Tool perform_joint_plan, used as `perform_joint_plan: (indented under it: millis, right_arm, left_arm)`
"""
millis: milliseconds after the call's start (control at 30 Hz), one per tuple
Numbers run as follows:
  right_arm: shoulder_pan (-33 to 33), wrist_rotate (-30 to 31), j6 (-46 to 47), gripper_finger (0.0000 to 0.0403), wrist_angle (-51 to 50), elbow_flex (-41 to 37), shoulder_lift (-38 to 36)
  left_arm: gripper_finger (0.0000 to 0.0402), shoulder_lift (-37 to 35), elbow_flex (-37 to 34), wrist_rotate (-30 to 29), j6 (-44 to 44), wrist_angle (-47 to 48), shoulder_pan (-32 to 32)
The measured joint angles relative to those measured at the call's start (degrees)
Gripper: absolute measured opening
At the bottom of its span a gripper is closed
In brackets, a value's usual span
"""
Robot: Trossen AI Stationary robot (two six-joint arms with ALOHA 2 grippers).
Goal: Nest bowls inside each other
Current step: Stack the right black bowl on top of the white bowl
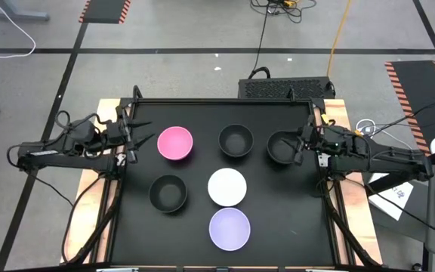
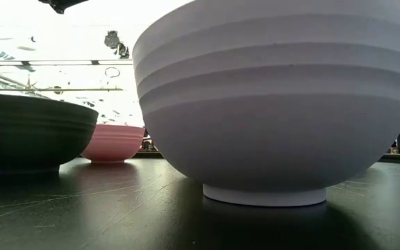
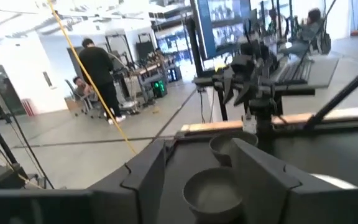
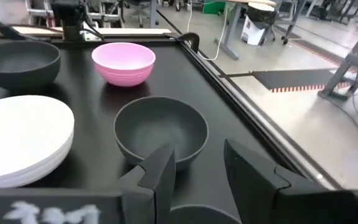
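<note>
left gripper (image 1: pixel 143 134): mid-left of the high view, just left of the pink bowl (image 1: pixel 175 143). Fingers spread, nothing between them, not touching the bowl. Prob lined up there bc pink is the closest bowl on its side.
right gripper (image 1: pixel 297 145): mid-right of the high view, at the right rim of a black bowl (image 1: pixel 282 147). In its wrist view 1 finger (image 4: pixel 160 171) sits on each side of the rim at the frame bottom, so it looks lined up for a rim pinch, w/ the jaws still wide open. The bowl is resting on the table.
table (image 1: pixel 270 219): black top, all 6 bowls on it, each apart from the rest, none nested yet.
other black bowls: 1 upper centre (image 1: pixel 236 140), between pink and the one at the right gripper; 1 lower left (image 1: pixel 168 192).
white bowl (image 1: pixel 226 187): centre, right side up from the looks of it in the right wrist view, so it wouldn't need flipping first imo.
lavender bowl (image 1: pixel 229 228): lower centre, closest to the low cam, fills most of that view.
progress: 0 of 5 nests done, guessing the right arm's black bowl goes into the upper centre black one since it's right next door.
risk: a rim pinch on thin plastic could slip or tilt the bowl.
room: 1 person (image 3: pixel 99 68) standing upper left in the left wrist view, well off the table.
</note>
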State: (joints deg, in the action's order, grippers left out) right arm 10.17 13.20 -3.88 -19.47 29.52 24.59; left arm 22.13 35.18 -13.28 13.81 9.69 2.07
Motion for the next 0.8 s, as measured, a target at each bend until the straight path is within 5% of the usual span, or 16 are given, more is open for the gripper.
perform_joint_plan:
  millis: [233, 400, 800]
  right_arm:
    - [-0.02, -0.01, 8.34, 0.0128, -2.62, 0.00, 0.10]
    - [1.66, -0.02, 17.64, 0.0128, -8.83, 0.70, 2.37]
    - [4.65, -4.59, 22.18, 0.0128, -25.08, 11.68, 19.22]
  left_arm:
    - [0.0196, 0.26, 0.00, 3.53, -3.60, 1.14, 0.00]
    - [0.0196, 2.46, -0.04, -0.56, -6.35, 3.03, 0.00]
    - [0.0196, 6.51, -0.04, -1.56, -8.06, 2.43, 0.00]
